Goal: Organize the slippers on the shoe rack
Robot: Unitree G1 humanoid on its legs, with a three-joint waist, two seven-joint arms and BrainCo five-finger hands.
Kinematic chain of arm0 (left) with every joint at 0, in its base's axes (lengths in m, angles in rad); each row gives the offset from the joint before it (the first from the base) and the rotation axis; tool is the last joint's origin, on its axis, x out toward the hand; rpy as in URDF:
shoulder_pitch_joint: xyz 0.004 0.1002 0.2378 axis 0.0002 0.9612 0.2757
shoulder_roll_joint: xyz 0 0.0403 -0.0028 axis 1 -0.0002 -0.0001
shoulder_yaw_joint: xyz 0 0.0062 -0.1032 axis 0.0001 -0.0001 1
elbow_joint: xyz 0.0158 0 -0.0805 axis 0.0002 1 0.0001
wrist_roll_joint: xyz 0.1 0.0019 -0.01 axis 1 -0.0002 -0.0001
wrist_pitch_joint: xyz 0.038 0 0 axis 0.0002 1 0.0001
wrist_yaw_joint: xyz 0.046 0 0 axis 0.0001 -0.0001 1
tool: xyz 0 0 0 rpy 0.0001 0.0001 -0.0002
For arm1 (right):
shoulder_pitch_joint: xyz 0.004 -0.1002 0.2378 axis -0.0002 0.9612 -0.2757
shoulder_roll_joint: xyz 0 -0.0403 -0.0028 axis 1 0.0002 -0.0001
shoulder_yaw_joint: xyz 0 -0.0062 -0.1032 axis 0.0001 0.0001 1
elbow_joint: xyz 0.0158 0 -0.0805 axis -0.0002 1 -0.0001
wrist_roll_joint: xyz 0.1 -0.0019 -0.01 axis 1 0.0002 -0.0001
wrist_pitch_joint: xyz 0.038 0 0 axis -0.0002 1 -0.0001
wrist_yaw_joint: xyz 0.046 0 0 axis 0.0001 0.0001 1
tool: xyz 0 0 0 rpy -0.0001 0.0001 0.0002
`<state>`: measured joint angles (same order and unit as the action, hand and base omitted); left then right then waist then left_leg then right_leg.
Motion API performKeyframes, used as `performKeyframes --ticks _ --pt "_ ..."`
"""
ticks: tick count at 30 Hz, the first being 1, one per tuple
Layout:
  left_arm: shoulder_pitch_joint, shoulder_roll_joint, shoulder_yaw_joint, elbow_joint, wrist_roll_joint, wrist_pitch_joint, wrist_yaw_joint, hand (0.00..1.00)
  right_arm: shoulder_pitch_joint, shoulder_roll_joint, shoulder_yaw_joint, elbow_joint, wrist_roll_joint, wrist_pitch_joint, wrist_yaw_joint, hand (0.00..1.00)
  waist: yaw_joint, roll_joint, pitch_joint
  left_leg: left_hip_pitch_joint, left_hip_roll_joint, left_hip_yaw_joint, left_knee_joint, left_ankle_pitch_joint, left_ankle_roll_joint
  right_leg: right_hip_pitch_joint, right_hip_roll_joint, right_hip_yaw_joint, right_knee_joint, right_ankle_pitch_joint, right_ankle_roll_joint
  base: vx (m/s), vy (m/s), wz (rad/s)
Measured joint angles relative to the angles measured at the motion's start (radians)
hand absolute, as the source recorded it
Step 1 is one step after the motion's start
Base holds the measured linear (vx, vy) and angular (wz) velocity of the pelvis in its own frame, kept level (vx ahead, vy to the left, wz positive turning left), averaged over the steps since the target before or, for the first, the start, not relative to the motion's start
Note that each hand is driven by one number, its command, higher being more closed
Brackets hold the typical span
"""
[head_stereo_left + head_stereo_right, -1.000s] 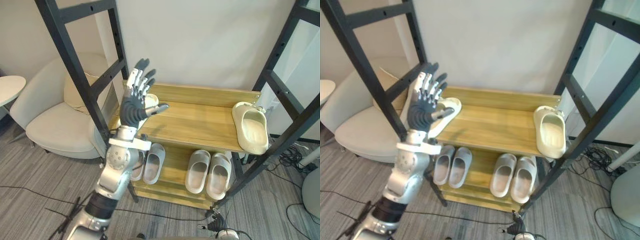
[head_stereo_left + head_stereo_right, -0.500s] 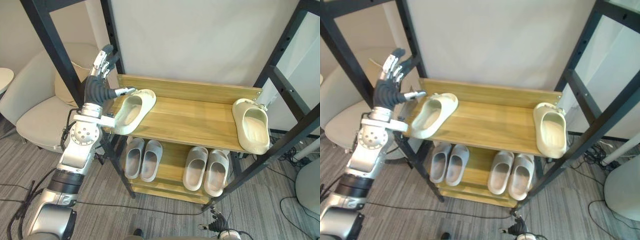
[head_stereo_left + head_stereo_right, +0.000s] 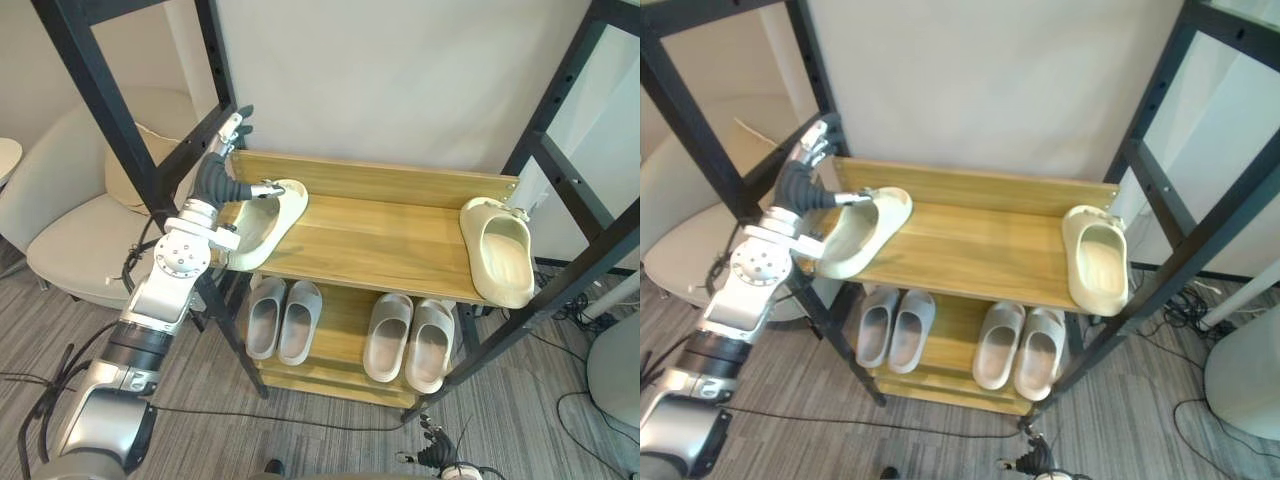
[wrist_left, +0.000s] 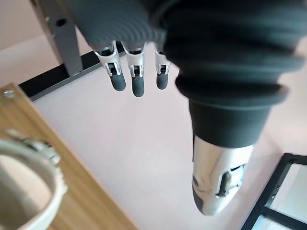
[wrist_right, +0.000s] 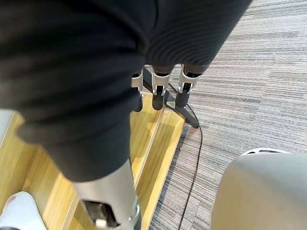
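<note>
Our left hand is spread, fingers straight, holding nothing. One cream slipper lies askew just beside its thumb, and the mate is well apart across the shoe rack. Pairing them is yet to do, we judge. Our right hand hangs with loose, empty fingers.

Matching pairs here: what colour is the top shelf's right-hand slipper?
Cream slipper, clearest in the left eye view.

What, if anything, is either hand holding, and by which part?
Nothing. The left hand is open beside the leftmost cream slipper; the right hand is open too.
</note>
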<state>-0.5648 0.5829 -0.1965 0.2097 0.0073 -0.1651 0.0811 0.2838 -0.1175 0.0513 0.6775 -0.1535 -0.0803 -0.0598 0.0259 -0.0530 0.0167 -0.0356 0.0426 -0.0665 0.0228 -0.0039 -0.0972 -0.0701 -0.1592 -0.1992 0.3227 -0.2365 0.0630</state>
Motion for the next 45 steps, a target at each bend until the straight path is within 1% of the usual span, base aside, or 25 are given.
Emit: performKeyframes --ticks 5,13,18,25,26,30,34,37,40,45 --pt "-0.013 -0.001 0.001 0.054 0.010 0.010 0.002 0.00 0.001 0.000 0.000 -0.004 0.000 0.000 0.000 0.00 -0.014 0.000 0.000 0.001 0.002 0.006 0.001 0.000 0.000 -0.011 0.001 0.007 0.003 -0.001 -0.001 -0.02 -0.001 -0.03" --pt "-0.028 -0.010 0.003 0.148 0.032 0.026 0.004 0.00 0.022 0.000 0.000 -0.037 0.001 -0.003 0.000 0.00 -0.023 -0.001 -0.002 0.000 0.004 0.036 0.000 -0.003 -0.001 -0.019 0.003 0.029 0.004 0.002 0.000 0.01 0.002 -0.08" --pt "-0.062 -0.010 0.006 0.179 0.075 0.027 0.004 0.00 0.023 0.000 0.001 -0.039 0.001 -0.003 0.001 0.00 -0.023 -0.002 -0.004 -0.002 0.007 0.054 0.002 -0.008 0.000 -0.034 0.006 0.044 0.005 0.005 0.000 0.00 -0.002 -0.09" --pt "-0.122 -0.009 0.005 0.252 0.123 0.035 0.003 0.00 0.046 0.000 0.012 -0.078 0.008 -0.006 0.003 0.00 -0.027 -0.004 -0.004 -0.033 0.014 0.064 0.044 -0.028 -0.003 -0.044 0.012 0.049 0.000 0.012 -0.003 0.00 -0.005 -0.04" --pt "-0.127 -0.003 0.005 0.261 0.132 0.043 0.003 0.00 0.045 0.000 0.016 -0.079 0.009 -0.006 0.005 0.00 -0.025 -0.004 -0.004 -0.035 0.019 0.075 0.046 -0.030 -0.004 -0.050 0.017 0.057 -0.001 0.016 -0.005 -0.01 -0.012 -0.15" --pt "-0.143 0.002 0.001 0.293 0.192 0.045 0.003 0.00 0.064 0.001 0.038 -0.118 0.021 -0.009 0.013 0.00 -0.026 -0.004 -0.004 -0.035 0.031 0.093 0.049 -0.034 -0.006 -0.053 0.029 0.070 -0.014 0.027 -0.009 -0.01 -0.019 -0.15" --pt "-0.174 0.035 0.001 0.328 0.227 0.046 0.002 0.00 0.065 0.002 0.043 -0.121 0.039 -0.012 0.020 0.00 -0.026 -0.004 -0.003 -0.045 0.039 0.110 0.052 -0.035 -0.008 -0.072 0.036 0.081 -0.013 0.030 -0.014 -0.01 -0.022 -0.13" --pt "-0.191 0.044 0.000 0.340 0.239 0.046 0.000 0.00 0.074 0.002 0.048 -0.139 0.040 -0.013 0.021 0.00 -0.026 -0.002 -0.002 -0.055 0.041 0.111 0.054 -0.034 -0.008 -0.079 0.037 0.080 -0.013 0.037 -0.013 0.00 -0.006 -0.01" --pt "-0.198 0.071 -0.032 0.349 0.287 0.046 -0.008 0.00 0.082 0.002 0.065 -0.155 0.042 -0.015 0.022 0.00 -0.026 -0.001 -0.001 -0.056 0.040 0.111 0.054 -0.034 -0.008 -0.080 0.037 0.080 -0.014 0.037 -0.013 0.00 0.000 0.00" --pt "-0.214 0.097 -0.052 0.356 0.354 0.045 -0.025 0.00 0.081 0.003 0.074 -0.158 0.044 -0.019 0.023 0.00 -0.026 0.000 0.000 -0.056 0.041 0.115 0.054 -0.035 -0.008 -0.082 0.037 0.082 -0.014 0.037 -0.013 0.00 -0.003 -0.01"
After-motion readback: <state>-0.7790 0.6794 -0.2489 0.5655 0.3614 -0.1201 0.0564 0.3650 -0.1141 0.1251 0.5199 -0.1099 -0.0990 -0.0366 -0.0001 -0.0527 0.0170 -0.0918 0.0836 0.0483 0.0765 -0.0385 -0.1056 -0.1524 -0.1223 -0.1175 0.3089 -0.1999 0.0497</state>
